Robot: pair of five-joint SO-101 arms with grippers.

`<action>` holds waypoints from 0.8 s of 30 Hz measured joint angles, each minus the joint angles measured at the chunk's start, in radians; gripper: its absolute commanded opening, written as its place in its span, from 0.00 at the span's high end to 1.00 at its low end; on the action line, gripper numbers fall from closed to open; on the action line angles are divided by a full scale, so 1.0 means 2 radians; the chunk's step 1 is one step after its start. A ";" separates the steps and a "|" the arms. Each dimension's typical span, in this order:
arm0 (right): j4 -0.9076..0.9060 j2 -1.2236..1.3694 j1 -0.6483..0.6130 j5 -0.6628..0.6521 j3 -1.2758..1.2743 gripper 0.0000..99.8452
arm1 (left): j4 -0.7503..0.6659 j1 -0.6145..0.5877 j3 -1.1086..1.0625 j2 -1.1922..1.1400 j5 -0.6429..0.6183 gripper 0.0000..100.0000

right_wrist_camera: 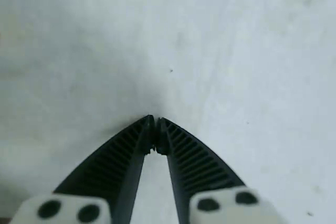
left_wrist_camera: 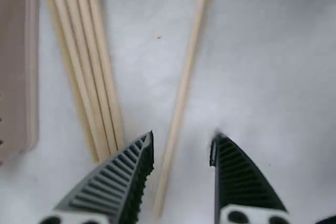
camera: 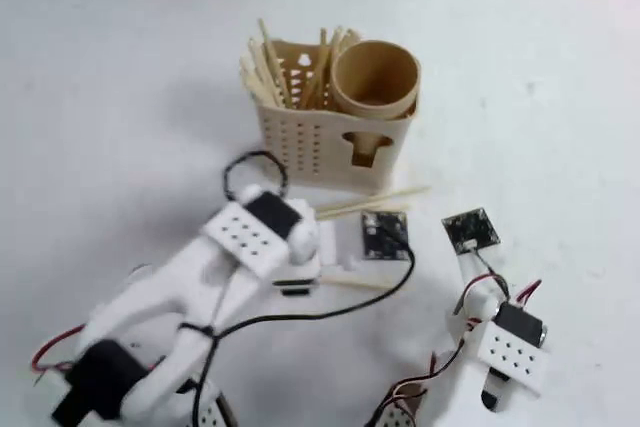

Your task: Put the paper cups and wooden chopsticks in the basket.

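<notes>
A cream perforated basket (camera: 300, 142) stands at the table's middle, holding a brown paper cup (camera: 375, 77) and several wooden chopsticks (camera: 270, 67). More chopsticks (camera: 372, 202) lie on the table just in front of it. In the left wrist view my left gripper (left_wrist_camera: 181, 142) is open over the table, with one loose chopstick (left_wrist_camera: 181, 98) lying between its fingers and a bundle of chopsticks (left_wrist_camera: 86, 72) beside one finger. The basket's wall (left_wrist_camera: 13, 61) is at that view's edge. My right gripper (right_wrist_camera: 155, 124) is shut on nothing, above bare white table.
The left arm (camera: 215, 267) stretches from the near left toward the basket's front. The right arm (camera: 500, 342) sits at the near right. The white table (camera: 120, 97) has open room to the left, right and behind the basket.
</notes>
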State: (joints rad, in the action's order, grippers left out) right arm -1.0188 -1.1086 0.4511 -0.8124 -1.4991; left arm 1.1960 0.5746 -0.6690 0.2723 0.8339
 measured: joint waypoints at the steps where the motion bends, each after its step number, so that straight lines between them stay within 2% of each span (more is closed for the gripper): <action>1: 0.002 0.000 0.000 0.000 -0.002 0.98 | -0.016 0.007 0.000 -0.015 0.000 0.81; 8: 0.003 0.000 -0.001 0.000 -0.005 0.98 | -0.099 0.023 0.003 -0.132 -0.002 0.81; 13: 0.003 0.000 -0.001 0.000 -0.005 0.98 | -0.102 0.023 0.027 -0.176 -0.003 0.82; 17: 0.003 -0.001 -0.001 0.000 -0.005 0.98 | -0.100 0.024 0.043 -0.198 -0.003 0.97; 24: 0.011 -0.001 -0.001 0.000 -0.009 0.98 | -0.089 0.031 0.046 -0.208 -0.004 0.98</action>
State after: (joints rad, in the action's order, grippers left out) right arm -0.9973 -1.1101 0.4496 -0.8124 -1.5175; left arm 1.0180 0.6375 -0.5769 -0.1435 0.8263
